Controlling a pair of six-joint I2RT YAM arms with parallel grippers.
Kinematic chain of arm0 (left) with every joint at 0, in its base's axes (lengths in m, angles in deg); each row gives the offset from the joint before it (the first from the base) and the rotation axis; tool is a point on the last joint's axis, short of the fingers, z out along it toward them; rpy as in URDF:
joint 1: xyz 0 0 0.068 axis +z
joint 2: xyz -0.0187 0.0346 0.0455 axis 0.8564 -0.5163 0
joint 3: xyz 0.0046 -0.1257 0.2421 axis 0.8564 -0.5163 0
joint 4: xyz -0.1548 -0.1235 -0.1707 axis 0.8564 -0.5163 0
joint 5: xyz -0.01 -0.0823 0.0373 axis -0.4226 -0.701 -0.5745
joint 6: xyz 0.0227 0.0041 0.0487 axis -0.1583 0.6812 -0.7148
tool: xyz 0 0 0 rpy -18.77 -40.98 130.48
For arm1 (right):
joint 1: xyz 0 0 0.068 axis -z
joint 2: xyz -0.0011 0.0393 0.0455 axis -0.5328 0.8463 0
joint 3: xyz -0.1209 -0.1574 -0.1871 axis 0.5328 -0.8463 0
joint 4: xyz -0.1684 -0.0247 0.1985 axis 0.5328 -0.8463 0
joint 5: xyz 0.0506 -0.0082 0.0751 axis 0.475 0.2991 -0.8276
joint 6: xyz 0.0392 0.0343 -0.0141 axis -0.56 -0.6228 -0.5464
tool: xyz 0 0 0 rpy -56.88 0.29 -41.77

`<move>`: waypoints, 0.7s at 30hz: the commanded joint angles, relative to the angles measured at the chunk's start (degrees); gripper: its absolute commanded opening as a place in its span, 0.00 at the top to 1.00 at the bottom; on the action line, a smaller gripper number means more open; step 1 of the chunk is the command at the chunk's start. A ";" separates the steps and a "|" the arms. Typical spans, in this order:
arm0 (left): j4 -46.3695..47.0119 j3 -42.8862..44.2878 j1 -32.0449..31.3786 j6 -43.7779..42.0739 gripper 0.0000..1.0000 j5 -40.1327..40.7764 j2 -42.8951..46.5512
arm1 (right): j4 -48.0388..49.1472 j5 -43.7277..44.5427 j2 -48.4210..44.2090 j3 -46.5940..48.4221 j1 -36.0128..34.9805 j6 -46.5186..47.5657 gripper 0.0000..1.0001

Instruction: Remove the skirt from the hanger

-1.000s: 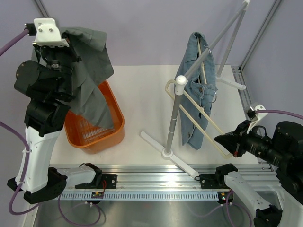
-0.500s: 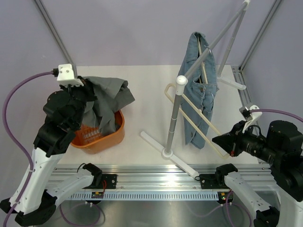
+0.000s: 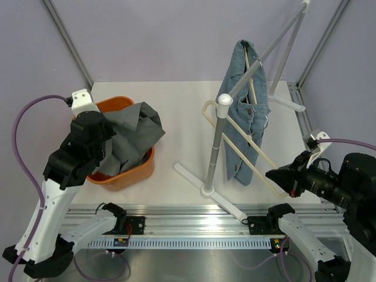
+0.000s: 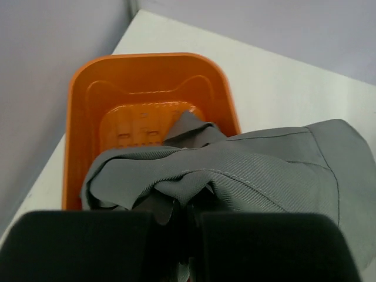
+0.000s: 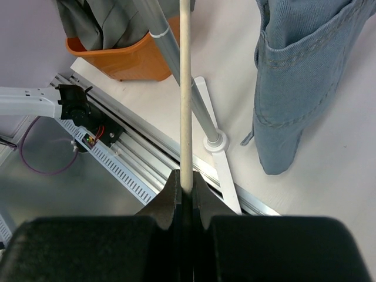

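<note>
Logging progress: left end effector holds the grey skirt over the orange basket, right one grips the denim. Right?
No: the right end effector grips the hanger, not the denim, per the right wrist view. The left end effector holds the skirt over the basket.

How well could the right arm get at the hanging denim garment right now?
Probably not yet: the right end effector is shut on the wooden hanger. The denim garment hangs close by with nothing between them, so after letting go, likely yes.
</note>
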 commanded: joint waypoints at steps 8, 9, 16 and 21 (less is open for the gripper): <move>-3.64 6.70 7.22 0.62 1.00 18.20 0.80 | 2.98 -1.70 1.23 -1.16 -0.25 1.96 1.00; -3.36 6.43 7.31 0.70 1.00 18.74 1.41 | 3.50 -2.05 1.06 -1.51 -0.25 1.79 1.00; -1.78 -1.64 8.11 5.44 1.00 12.61 -4.10 | 5.79 -3.37 1.23 -4.32 -0.34 0.38 1.00; 4.11 -11.05 8.19 8.17 1.00 -1.72 -11.66 | 4.21 -1.61 1.76 -2.57 -0.25 0.90 1.00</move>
